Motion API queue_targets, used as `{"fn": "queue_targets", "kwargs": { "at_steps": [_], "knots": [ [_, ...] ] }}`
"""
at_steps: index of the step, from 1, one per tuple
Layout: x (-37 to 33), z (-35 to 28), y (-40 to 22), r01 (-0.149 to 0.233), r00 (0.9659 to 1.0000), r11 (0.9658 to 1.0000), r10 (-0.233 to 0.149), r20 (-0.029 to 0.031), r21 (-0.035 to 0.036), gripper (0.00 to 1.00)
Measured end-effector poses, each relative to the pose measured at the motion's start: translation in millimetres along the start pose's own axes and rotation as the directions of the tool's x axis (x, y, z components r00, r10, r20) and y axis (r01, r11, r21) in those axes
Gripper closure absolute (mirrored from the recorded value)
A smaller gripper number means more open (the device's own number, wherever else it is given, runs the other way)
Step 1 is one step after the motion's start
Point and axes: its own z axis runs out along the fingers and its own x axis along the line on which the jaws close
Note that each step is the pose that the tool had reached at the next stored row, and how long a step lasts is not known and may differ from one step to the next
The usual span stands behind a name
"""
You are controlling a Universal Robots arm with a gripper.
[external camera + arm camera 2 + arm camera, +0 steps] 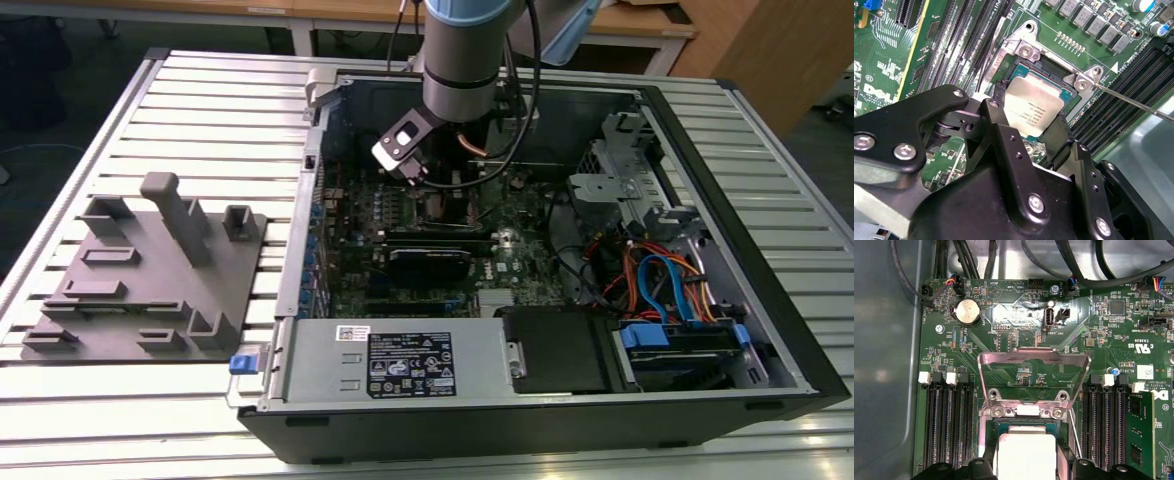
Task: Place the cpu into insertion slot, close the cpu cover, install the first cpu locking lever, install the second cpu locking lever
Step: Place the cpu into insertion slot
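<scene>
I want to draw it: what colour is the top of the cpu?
The cpu has a dull silver-grey top, clearest in the second wrist view.

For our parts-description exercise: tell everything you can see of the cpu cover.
The cpu cover is a thin, silvery metal frame with a large square opening, through which green circuit board shows. It is swung open, hinged at one edge of the insertion slot, clear of the cpu; only the hinge touches it.
</scene>
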Motion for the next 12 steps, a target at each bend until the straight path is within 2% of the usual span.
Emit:
{"fn": "queue_targets", "kwargs": {
  "at_steps": [4,6,7,8,12],
  "knots": [
    [0.0,0.0,0.0,0.000,1.0000,1.0000,0.000,0.0000,0.0000,0.46],
    [0.3,0.6,0.1,0.000,1.0000,1.0000,0.000,-0.0019,-0.0005,0.45],
    [0.3,0.6,0.2,0.000,1.0000,1.0000,0.000,-0.0015,-0.0008,0.45],
    [0.3,0.6,0.2,0.000,1.0000,1.0000,0.000,-0.0011,-0.0008,0.40],
    [0.2,0.3,0.1,0.000,1.0000,1.0000,0.000,-0.0005,-0.0003,0.40]
  ]
}}
